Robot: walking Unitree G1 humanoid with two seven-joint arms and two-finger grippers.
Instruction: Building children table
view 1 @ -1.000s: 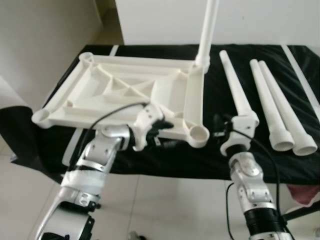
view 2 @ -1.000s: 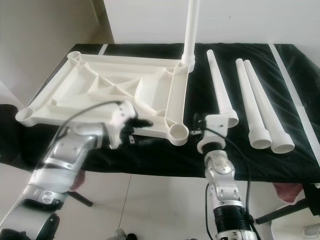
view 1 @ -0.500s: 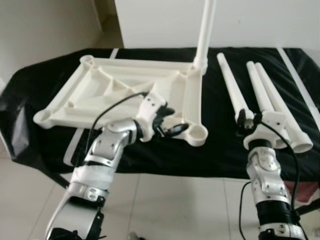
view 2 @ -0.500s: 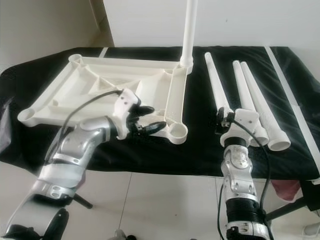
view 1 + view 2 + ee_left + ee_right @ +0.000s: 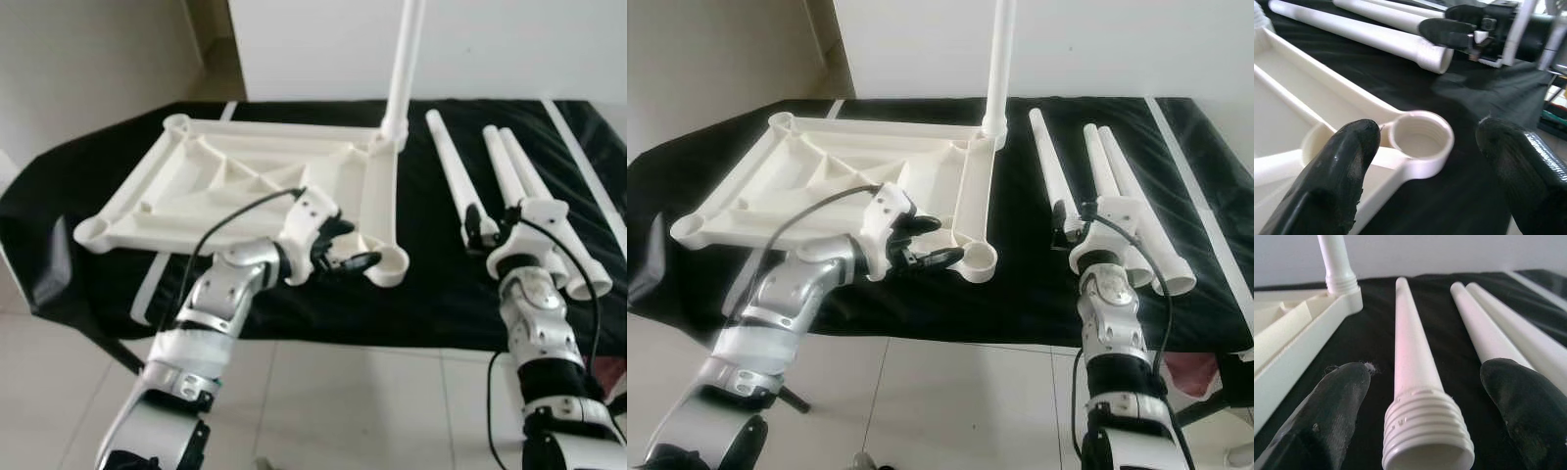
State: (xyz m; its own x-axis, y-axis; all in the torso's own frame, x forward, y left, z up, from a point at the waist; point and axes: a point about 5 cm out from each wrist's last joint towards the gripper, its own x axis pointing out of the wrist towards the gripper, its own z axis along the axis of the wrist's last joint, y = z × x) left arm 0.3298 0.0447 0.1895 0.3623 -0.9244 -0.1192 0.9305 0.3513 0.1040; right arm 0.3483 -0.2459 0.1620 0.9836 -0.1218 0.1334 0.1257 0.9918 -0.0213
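Tabletop [image 5: 245, 186] lies upside down on surface [image 5: 431, 284], one leg [image 5: 404, 59] screwed in at far corner. My left hand [image 5: 343, 257], fingers apart, at near-corner socket [image 5: 1420, 142]. Right hand [image 5: 1420, 396] spread around loose leg's [image 5: 1415, 362] threaded end, ready to grab.

White tabletop [image 5: 245, 181] upturned — three loose legs [image 5: 453, 162] beside

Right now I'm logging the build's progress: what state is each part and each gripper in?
Tabletop frame: upside down on the black cloth, ribs up.
Fitted leg: upright, seated in the far right corner socket.
Near corner socket: empty, threads showing.
Nearest loose leg: lying flat, threaded end toward the robot.
Two other loose legs: lying flat, side by side.
Left gripper: open, by the near socket.
Right gripper: open, straddling the nearest leg's threaded end.
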